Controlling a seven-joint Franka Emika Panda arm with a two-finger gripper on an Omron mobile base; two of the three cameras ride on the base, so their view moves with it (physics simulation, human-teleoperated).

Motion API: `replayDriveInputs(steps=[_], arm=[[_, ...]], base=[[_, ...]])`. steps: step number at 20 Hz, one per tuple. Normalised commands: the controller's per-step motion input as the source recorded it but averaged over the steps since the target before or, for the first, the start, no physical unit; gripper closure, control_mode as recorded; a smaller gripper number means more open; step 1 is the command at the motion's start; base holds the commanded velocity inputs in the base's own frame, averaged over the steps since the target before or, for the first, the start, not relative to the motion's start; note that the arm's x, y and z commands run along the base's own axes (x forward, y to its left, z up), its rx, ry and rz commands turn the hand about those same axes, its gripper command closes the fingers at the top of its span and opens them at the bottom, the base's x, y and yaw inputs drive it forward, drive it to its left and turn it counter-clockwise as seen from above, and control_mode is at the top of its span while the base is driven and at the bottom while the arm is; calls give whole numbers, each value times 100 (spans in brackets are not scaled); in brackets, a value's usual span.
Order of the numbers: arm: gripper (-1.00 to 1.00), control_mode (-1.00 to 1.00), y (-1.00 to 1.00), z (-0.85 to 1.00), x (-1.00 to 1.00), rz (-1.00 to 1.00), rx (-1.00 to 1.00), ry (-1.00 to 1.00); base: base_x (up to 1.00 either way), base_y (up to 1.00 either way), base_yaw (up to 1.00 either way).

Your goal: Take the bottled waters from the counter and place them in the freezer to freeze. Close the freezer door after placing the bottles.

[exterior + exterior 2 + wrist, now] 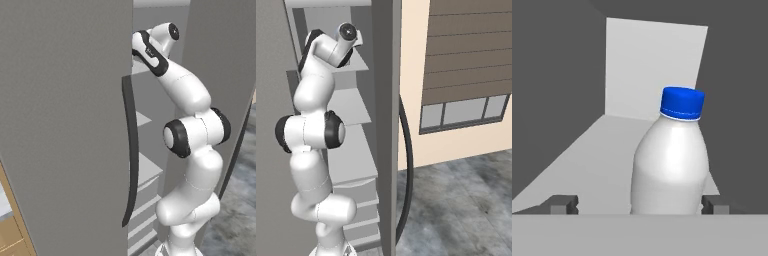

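One plain bottle (pixel 671 159) stands upright on an upper white shelf (pixel 607 150) of the freezer (pixel 331 30), near the shelf's front edge. The freezer door (pixel 60 125) hangs open for access. The gripper (pixel 639 204) jaws stand apart, flanking the bottle without gripping it.

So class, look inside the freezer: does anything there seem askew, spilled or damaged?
Nothing stands out. The plain bottle stands upright on the white shelf, blue cap on, no spill. The hand is open around it.
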Motion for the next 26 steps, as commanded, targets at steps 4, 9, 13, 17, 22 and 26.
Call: replayDriveInputs(steps=[4, 9, 13, 17, 22, 26], arm=[[-100, -100, -15, 6, -31, -6, 0, 0], [-100, -100, -24, 4, -50, -10, 0, -2], [-100, -100, -8, 10, -73, -12, 0, -3], [-100, -100, -2, 18, -97, -13, 0, -4], [-100, -100, -13, 18, -98, -15, 0, -1], [-100, -100, -8, 7, -96, -21, 0, 3]], base=[[0, 0, 0], [0, 0, 0], [0, 0, 0], [0, 0, 0], [0, 0, 0], [0, 0, 0]])
